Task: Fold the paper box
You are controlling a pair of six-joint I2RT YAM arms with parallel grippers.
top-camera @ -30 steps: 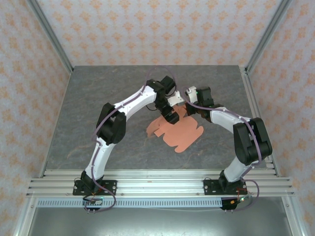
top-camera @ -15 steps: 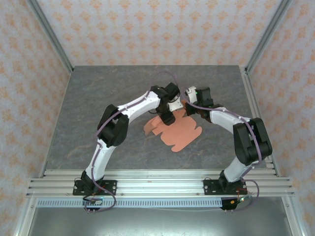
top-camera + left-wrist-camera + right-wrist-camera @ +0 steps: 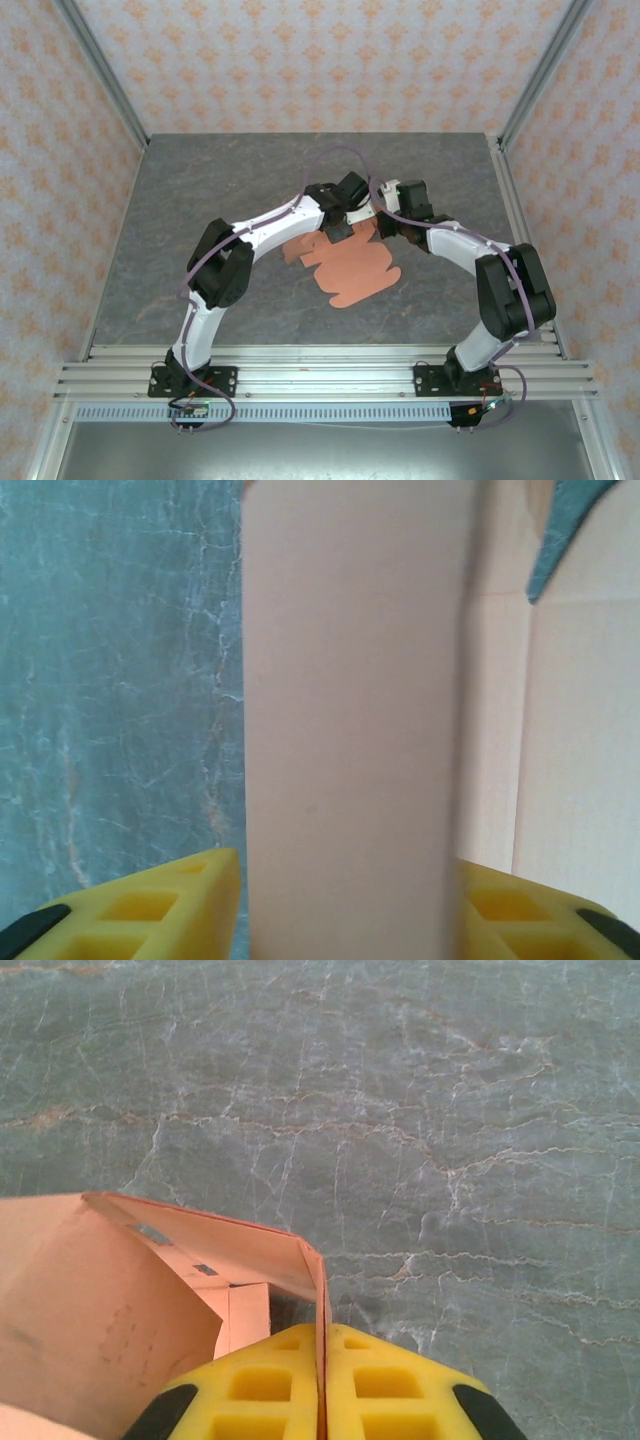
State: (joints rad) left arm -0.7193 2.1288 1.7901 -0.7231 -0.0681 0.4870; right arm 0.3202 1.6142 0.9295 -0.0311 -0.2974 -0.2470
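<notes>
Top external: paper box (image 3: 350,268) is seen lying mostly flat as a die-cut sheet mid-tabletop (image 3: 200,200), its long axis roughly left-to-right and slightly skewed. The sheet extends toward the bases from both grippers, which are set at its far edge, close together. The left gripper (image 3: 336,228) is over the far-middle, the right gripper (image 3: 383,228) at the far-right corner.

Right wrist: the fingers (image 3: 400,1385) are pressed together, with a thin raised flap (image 3: 230,1245) pinched edge-on between them.

Left wrist: an upright panel (image 3: 350,730) fills the gap between the yellow pads (image 3: 150,905); whether it is clamped cannot be told.

Both arms are reached forward and bent inward, elbows out, wrists nearly meeting. The next fold is judged to hinge along that far edge.
</notes>
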